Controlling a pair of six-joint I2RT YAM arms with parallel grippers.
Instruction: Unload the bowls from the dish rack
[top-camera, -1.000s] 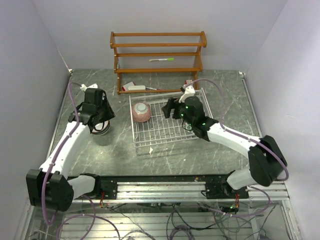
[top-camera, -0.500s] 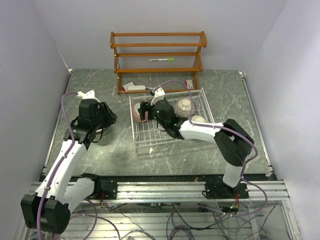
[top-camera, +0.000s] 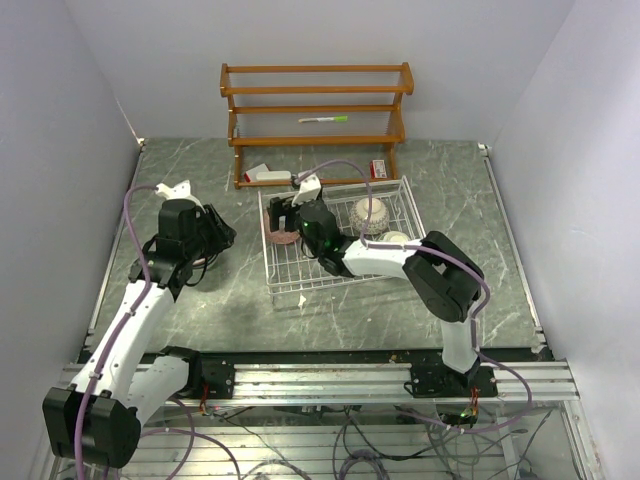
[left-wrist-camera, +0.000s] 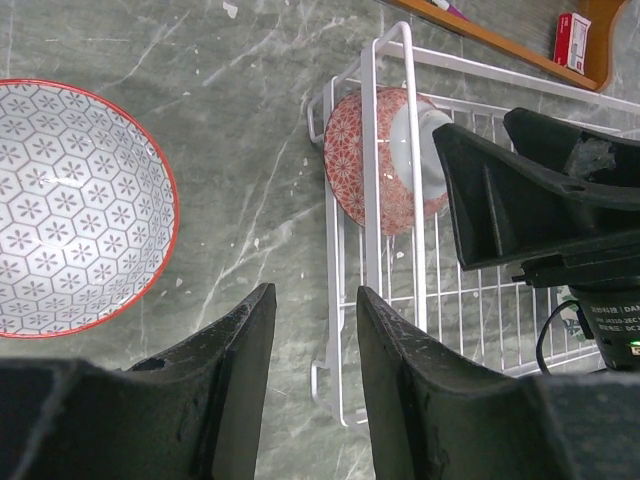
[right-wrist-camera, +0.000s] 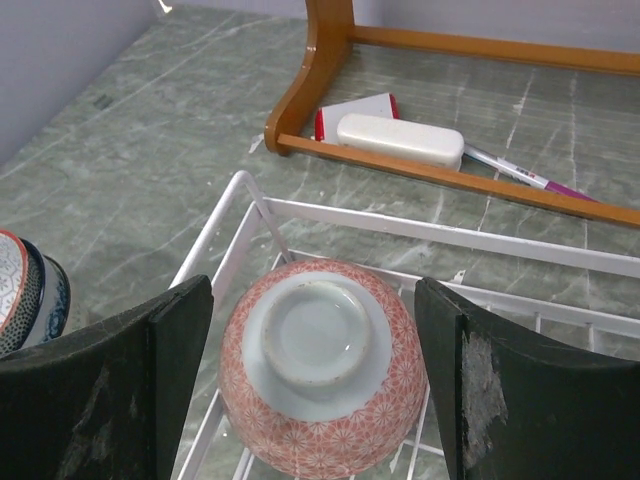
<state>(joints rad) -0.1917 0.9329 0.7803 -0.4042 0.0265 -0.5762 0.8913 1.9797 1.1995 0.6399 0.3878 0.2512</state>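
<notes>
Left of the dish rack (top-camera: 335, 268), the left claw (left-wrist-camera: 312, 400) hovers well above the table (left-wrist-camera: 250, 150), fingers a narrow gap apart and nothing between them. Right beside it, also left of the dish rack, there's the red-rimmed bowl (left-wrist-camera: 70, 210), upright on the table, hexagon pattern inside; the right wrist view shows it nested in a dark blue one. Into the dish rack now: at its far left corner the pink bowl (right-wrist-camera: 320, 395) lies upside down, pale foot ring up, close against the rack's left wall. The right claw (right-wrist-camera: 312, 320) is spread wide with one finger on either side of that bowl, and whether they touch it I cannot tell. Over on the dish rack's right side, a patterned bowl (top-camera: 368, 213) sits bottom up and a pale bowl (top-camera: 397, 240) sits nearer. Beyond the dish rack stands the wooden shelf (top-camera: 315, 90), a green pen (top-camera: 323, 119) on a middle tier, a white case (right-wrist-camera: 400, 140) on the table behind its lowest board
</notes>
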